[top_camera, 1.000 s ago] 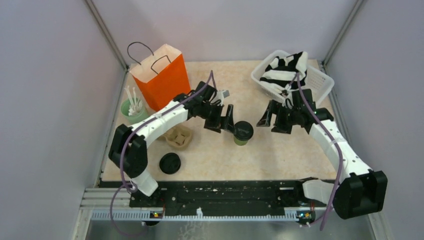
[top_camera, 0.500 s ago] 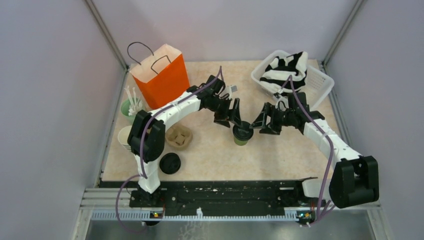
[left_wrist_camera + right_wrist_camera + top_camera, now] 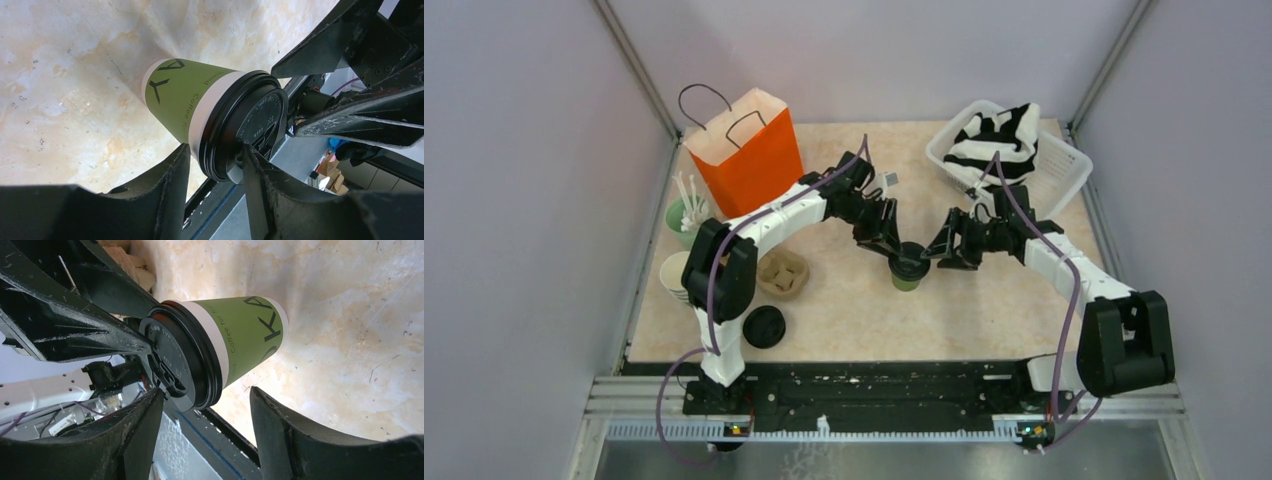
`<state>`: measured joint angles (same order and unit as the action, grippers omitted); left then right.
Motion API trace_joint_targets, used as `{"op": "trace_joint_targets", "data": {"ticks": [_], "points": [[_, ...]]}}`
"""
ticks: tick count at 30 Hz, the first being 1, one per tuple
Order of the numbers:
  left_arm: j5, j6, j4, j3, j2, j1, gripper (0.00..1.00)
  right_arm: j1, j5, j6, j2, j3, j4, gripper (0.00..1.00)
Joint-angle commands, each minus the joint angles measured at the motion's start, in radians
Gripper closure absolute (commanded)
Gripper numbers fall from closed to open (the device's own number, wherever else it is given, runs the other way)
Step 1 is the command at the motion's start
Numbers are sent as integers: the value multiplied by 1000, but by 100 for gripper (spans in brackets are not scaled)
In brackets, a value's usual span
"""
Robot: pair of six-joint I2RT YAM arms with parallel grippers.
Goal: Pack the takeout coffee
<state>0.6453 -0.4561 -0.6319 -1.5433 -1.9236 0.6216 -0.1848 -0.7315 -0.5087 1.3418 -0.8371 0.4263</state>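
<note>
Midway across the bench [image 3: 944, 310], crowding closer than a second ago around the upright takeout coffee [image 3: 908, 268]: left gripper [image 3: 216, 150] fingers straddling its lid rim, grip impossible to tell; right gripper [image 3: 204, 392] fingers partly open. Farther back, sitting in the white basket [image 3: 1064, 172]: striped cloth [image 3: 999, 135].

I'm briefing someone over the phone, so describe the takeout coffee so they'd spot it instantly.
Find the orange paper bag at the far left, then move right and nearer, to the middle of the table. The takeout coffee stands there upright: a small green cup, the only one with a black lid on.
</note>
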Motion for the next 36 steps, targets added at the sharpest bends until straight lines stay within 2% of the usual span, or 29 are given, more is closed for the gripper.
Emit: {"op": "trace_joint_targets", "data": {"ticks": [1, 4, 14, 23, 30, 36], "points": [[37, -16, 47, 21, 6, -14, 52, 7, -40, -5, 23, 4, -77, 37], [36, -18, 48, 34, 6, -18, 55, 7, -55, -21, 32, 12, -104, 38], [43, -34, 73, 51, 0, -22, 56, 9, -82, -55, 43, 40, -166, 39], [44, -32, 65, 56, -5, -22, 57, 126, -169, -102, -57, 175, -236, 39], [45, -23, 50, 51, -12, -23, 58, 117, -162, -61, -22, 139, -205, 46], [45, -23, 49, 49, -15, -22, 59, 90, -159, -53, 27, 116, -215, 47]]}}
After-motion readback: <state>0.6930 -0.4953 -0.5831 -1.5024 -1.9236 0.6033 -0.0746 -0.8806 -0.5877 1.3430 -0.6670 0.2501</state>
